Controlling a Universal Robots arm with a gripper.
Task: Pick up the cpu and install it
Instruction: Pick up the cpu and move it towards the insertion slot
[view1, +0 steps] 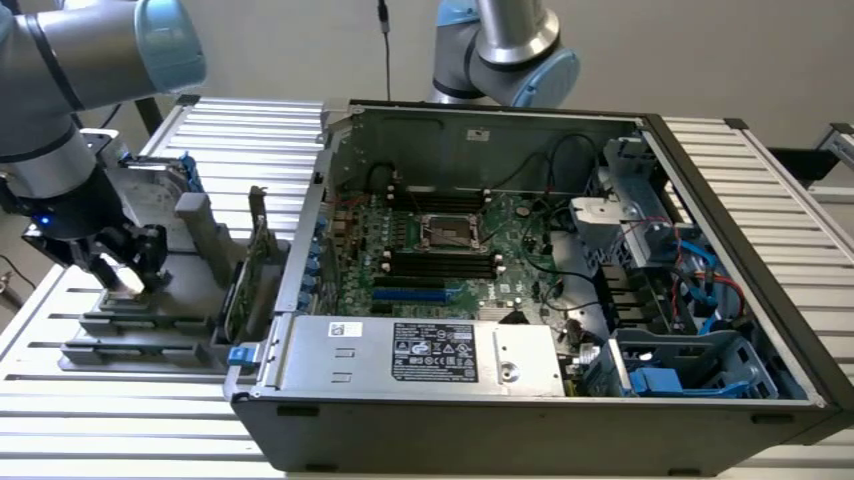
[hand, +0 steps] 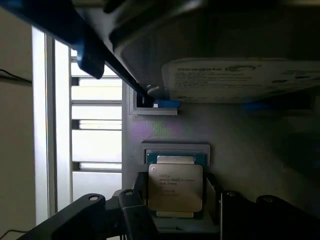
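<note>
While the gripper (hand: 176, 207) flanks the cpu (hand: 175, 186), the hard drive (hand: 240, 75) label reads Seagate.

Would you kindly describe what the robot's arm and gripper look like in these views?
The arm is made of round silver-grey tubes with light blue caps at the joints. Its wrist section is black, with a small blue light. The gripper is black too; its fingers are angular linkages with visible bolt heads.
</note>
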